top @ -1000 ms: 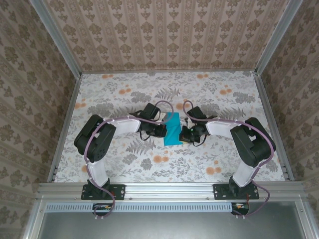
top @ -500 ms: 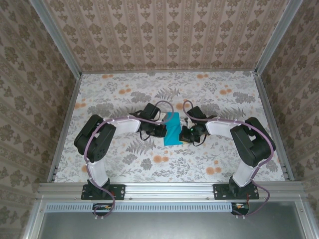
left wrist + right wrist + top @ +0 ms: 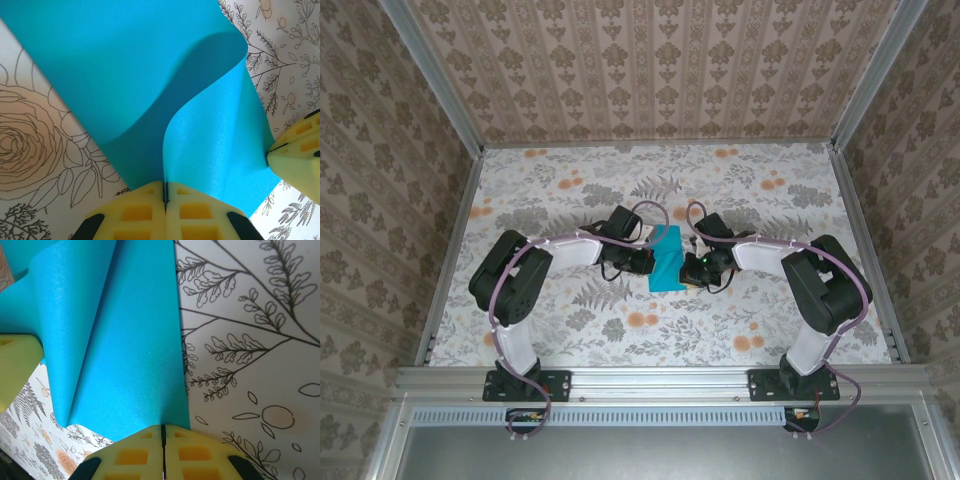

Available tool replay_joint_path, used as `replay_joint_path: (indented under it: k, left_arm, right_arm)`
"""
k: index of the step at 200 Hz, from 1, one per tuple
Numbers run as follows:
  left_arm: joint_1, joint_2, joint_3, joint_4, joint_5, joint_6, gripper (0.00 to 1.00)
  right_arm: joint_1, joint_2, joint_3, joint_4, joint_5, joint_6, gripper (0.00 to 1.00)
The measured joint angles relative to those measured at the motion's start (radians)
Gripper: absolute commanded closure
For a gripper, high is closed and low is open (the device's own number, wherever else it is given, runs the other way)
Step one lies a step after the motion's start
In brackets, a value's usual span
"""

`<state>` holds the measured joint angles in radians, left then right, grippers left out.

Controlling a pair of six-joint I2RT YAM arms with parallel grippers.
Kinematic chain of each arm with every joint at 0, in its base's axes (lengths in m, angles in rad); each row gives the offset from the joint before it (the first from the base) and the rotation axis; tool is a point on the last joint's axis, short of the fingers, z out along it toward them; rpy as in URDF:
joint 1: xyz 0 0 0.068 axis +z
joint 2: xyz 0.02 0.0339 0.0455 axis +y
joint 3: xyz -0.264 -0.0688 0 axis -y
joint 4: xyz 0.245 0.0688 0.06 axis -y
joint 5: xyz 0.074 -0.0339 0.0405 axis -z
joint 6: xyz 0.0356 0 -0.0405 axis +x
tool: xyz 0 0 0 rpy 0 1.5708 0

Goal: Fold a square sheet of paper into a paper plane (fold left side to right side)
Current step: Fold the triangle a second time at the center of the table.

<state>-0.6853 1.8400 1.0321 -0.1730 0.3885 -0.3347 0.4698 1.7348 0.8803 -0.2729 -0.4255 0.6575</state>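
Note:
The square sheet of paper (image 3: pixel 668 262), plain turquoise, lies at the table's middle between both arms. My left gripper (image 3: pixel 649 264) is shut on its left edge. In the left wrist view that edge runs into the seam of the gripper (image 3: pixel 165 191), and the lifted flap (image 3: pixel 215 140) curls up over the flat part (image 3: pixel 115 55). My right gripper (image 3: pixel 686 272) is shut, and its tips (image 3: pixel 163 433) rest at the sheet's (image 3: pixel 135 355) near right edge with no paper in the seam. Its yellow fingertip (image 3: pixel 297 149) touches the flap's edge. A paper plane is out of view.
A floral cloth (image 3: pixel 570 190) covers the table. Aluminium rails (image 3: pixel 450 250) and patterned walls (image 3: pixel 650 60) close it in at the left, right and back. Both arms' elbows (image 3: pixel 505 280) (image 3: pixel 835 285) stand out wide to either side of the paper.
The right wrist has not moved. The paper and the left gripper hold as they were.

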Motion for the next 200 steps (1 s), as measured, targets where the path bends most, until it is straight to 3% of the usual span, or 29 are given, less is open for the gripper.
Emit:
replay_joint_path:
  k: [113,154,200]
  left_arm:
    - [-0.016,0.018,0.006,0.0,-0.016,0.018,0.95]
    - [-0.022,0.018,0.011,-0.007,-0.026,0.022,0.95]
    - [-0.022,0.018,0.011,-0.008,-0.027,0.023,0.95]
  right_arm:
    - [-0.012,-0.029,-0.012,0.008,-0.024,0.0,0.92]
    - [-0.034,-0.072,-0.035,0.14,-0.085,0.057,0.92]
    - [-0.034,0.017,0.009,0.245,-0.114,0.106,0.93]
